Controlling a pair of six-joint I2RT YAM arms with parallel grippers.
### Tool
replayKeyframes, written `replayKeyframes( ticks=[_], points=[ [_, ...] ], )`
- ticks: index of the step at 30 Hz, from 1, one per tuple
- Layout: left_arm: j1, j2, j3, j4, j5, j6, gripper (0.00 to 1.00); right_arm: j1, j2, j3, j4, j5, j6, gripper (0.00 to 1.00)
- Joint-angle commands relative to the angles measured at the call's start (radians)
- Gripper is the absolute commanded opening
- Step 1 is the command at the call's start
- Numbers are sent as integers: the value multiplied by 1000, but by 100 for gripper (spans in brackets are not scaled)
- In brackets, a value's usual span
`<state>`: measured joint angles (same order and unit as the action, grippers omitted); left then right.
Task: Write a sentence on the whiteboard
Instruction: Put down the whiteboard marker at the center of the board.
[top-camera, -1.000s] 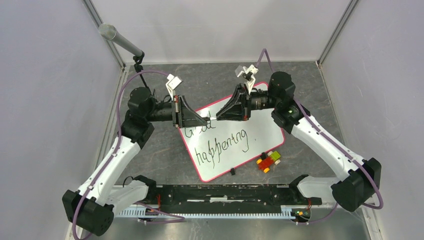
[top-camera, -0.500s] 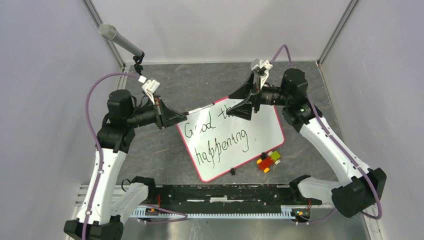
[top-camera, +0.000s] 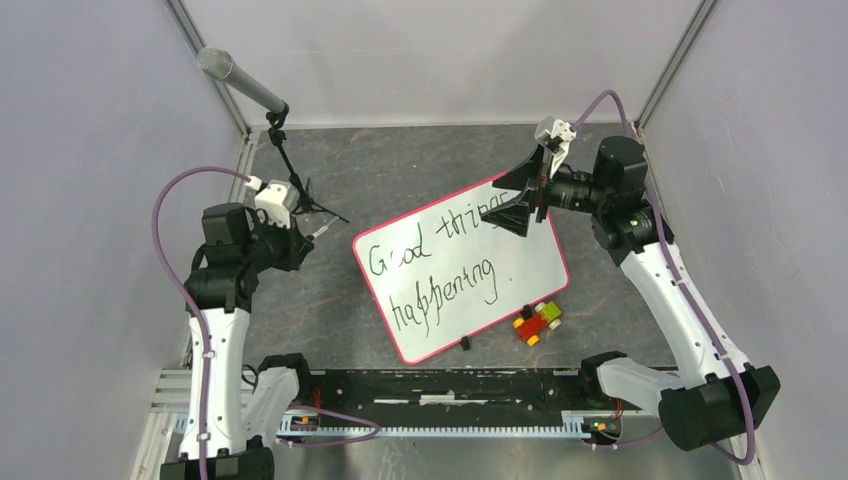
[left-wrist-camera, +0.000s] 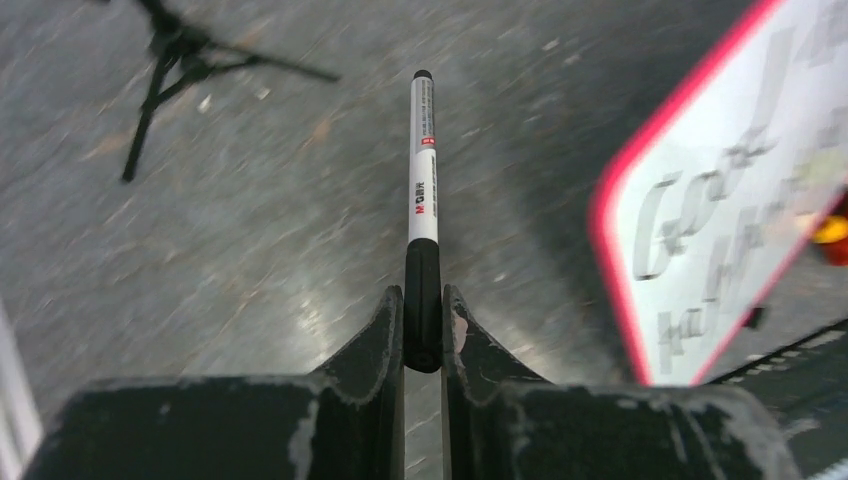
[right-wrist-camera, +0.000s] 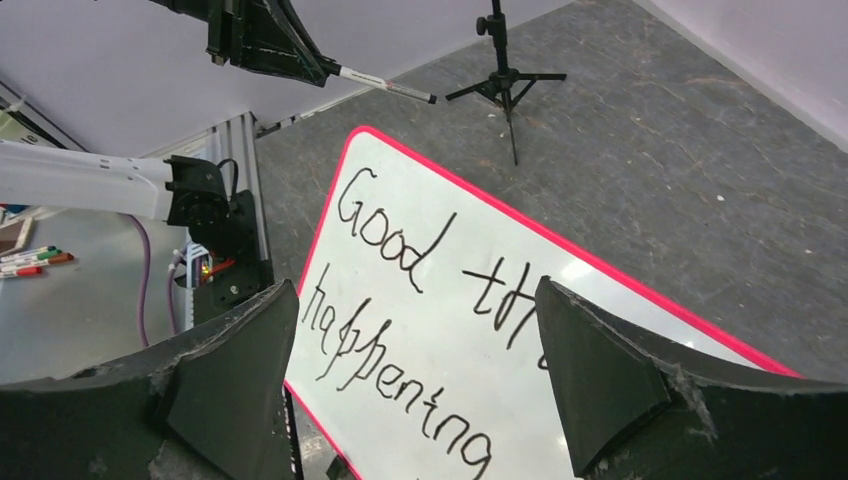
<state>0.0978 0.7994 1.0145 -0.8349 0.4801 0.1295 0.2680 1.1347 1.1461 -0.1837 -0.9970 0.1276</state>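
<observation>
**From above:** The whiteboard (top-camera: 527, 268) lies flat on the gray table (top-camera: 400, 170), in the middle, turned a bit. The sentence (top-camera: 445, 285) is on it in black, in two lines: "Good things" on top and "happening" below. The right claw (top-camera: 515, 205) hangs over the board at about 1 o'clock. Its two fingers are spread wide with nothing in them, and they hide the end of the top line. The left claw (top-camera: 303, 238) is off the board at about 9 o'clock and grips a marker (top-camera: 318, 231). A microphone (top-camera: 238, 78) on a black stand (top-camera: 297, 200) is at about 10 o'clock. Some bright toy blocks (top-camera: 538, 322) lie just beside the board at 4 o'clock. A small black thing (top-camera: 466, 344) lies at the board's near edge; I cannot tell what it is.

**Left wrist camera:** This picture is blurry. The left claw (left-wrist-camera: 423, 300) is squeezed tight on the black end of the marker (left-wrist-camera: 422, 180), which points to 12 o'clock. The whiteboard (left-wrist-camera: 745, 130) with its pink rim is at 3 o'clock. The stand's legs (left-wrist-camera: 165, 60) are at 11 o'clock.

**Right wrist camera:** The right claw (right-wrist-camera: 415, 288) is wide open and holds nothing. The whiteboard (right-wrist-camera: 480, 230) lies under it with the sentence (right-wrist-camera: 385, 230) easy to read. At 12 o'clock the left claw (right-wrist-camera: 318, 66) holds the marker (right-wrist-camera: 385, 85) in the air, off the board. The stand (right-wrist-camera: 505, 80) is near it.
</observation>
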Motion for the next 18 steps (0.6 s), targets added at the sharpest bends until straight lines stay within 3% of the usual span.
replayKeyframes(
  ticks=[1,11,18],
  points=[
    [58,7,-102,41,-169,159,2,-30,-32,-8,-54,-14,-82,94],
    [174,222,-243,211,-65,278,3,-62,-48,-36,-184,47,-220,94],
    [174,356,-294,266,-29,414,17,-69,-53,-53,-203,80,-247,95]
  ],
)
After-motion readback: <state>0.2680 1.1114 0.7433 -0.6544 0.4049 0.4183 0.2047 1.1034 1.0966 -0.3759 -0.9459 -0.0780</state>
